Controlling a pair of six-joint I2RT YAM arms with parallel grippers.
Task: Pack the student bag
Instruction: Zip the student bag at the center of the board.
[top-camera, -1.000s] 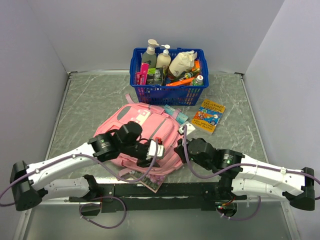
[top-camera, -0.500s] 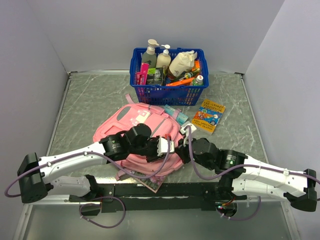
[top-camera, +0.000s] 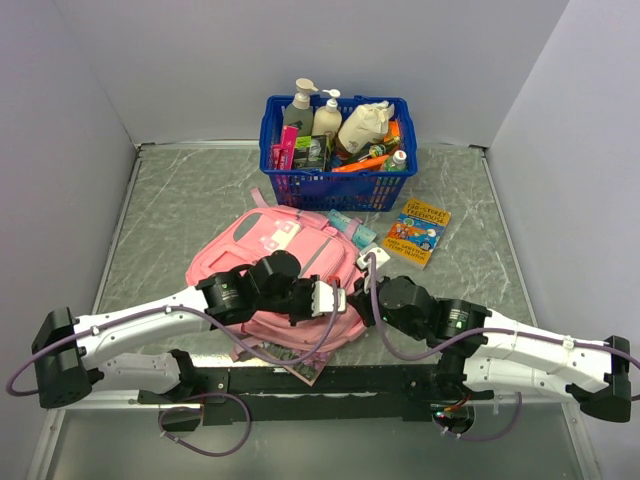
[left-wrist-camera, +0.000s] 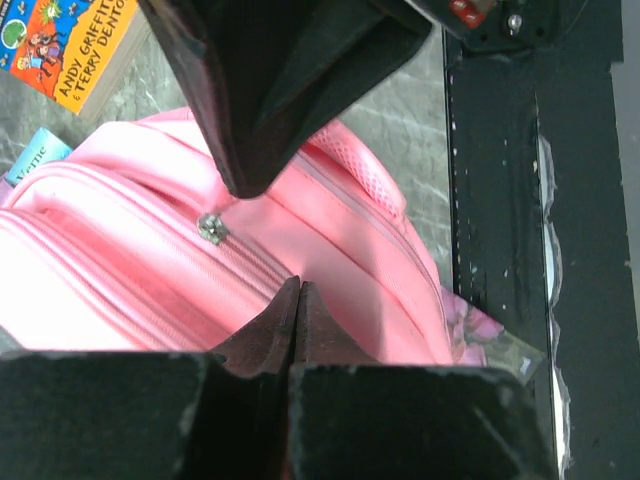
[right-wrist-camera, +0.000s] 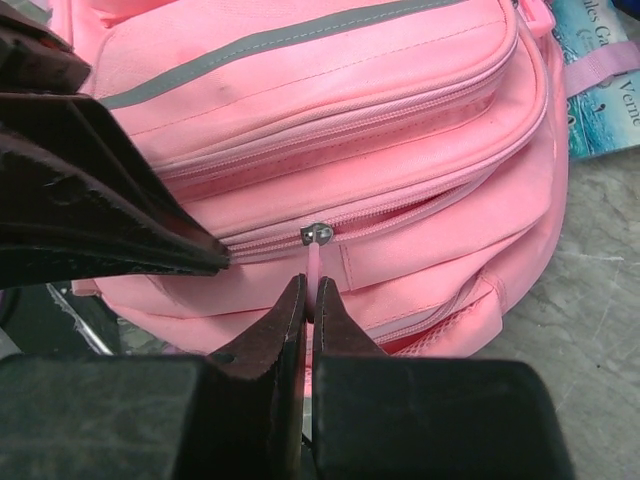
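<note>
Left arm (top-camera: 150, 320) and right arm (top-camera: 530, 355): white shell links, black round joints, black end blocks (top-camera: 55, 360) at the outer ends. Purple cable (top-camera: 405, 355) loops along each. Left gripper (left-wrist-camera: 298, 290) matte black, wedge-shaped fingers.

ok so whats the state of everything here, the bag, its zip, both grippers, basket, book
student bag: lying flat, front up
zip pull: pinched, stretched out from its slider
right gripper: jaws shut on the zip pull
left gripper: jaws shut against the bag's fabric, can't tell if it's pinched
blue basket: upright, packed full
book: closed, flat, cover up
</note>
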